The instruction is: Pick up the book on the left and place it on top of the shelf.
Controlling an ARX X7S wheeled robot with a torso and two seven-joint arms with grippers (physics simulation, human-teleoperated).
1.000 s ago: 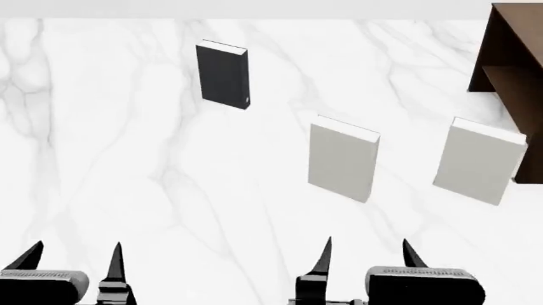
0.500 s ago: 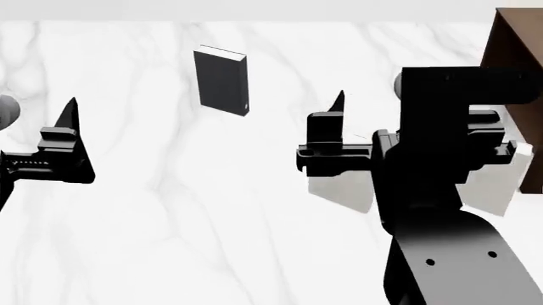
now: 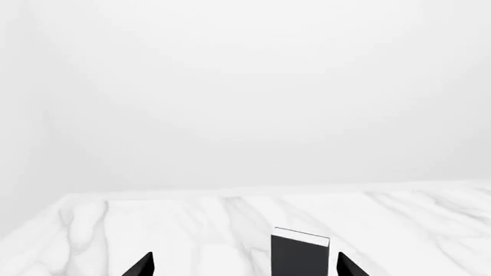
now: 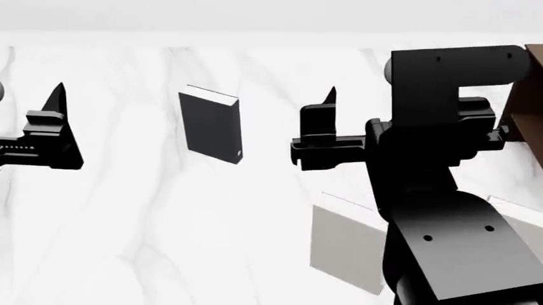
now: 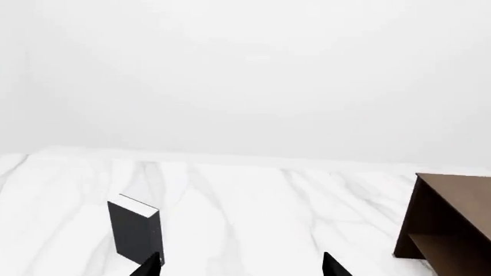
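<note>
The thin black book [image 4: 210,127] stands upright on the white marble table [image 4: 170,210], left of centre. It also shows in the left wrist view [image 3: 299,259], ahead of the open left gripper [image 3: 245,263] and in line with the gap, nearer one finger. In the head view only one left finger [image 4: 58,108] shows, at the left edge. The right gripper [image 5: 241,263] is open and empty, held up right of the book [image 5: 134,233]; one of its fingers [image 4: 329,105] shows. The dark brown shelf [image 5: 452,218] stands at the far right [image 4: 533,95].
A light-grey book [image 4: 344,251] stands near the front, partly behind my right arm [image 4: 433,178]. A sliver of a second grey book [image 4: 519,213] shows at the right edge. A plain white wall lies beyond the table's far edge.
Both arms have risen from the bottom of the head view to mid-height. The head view has shifted, so the black and grey books sit lower in it. Both grippers stay open.
</note>
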